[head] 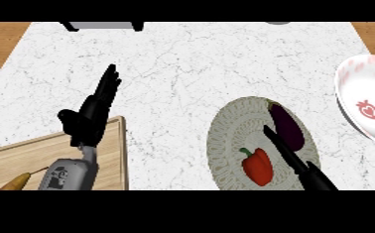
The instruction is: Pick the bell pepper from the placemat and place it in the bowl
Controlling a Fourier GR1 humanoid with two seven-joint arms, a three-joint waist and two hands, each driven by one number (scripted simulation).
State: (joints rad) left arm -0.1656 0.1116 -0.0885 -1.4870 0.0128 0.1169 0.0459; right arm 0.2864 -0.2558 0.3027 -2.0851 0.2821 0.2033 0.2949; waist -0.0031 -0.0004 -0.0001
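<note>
Surface [183, 63]: white marble-look top with fine grey veining, fills most of view. Wooden floor [13, 36] shows past surface's left far corner; same brown wood [364, 29] past right far corner. Grey box-shaped object on dark legs [102, 26] at far edge, left of centre, cut off by view's top. Small grey rounded item [278, 23] at far edge toward right, mostly out of view, kind unclear. Wooden cutting board [66, 157] at near left, light-toned, with darker rim. Light even, shadows soft. No walls or windows visible.

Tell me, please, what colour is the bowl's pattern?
Red marks on the white bowl, in the head view.
</note>
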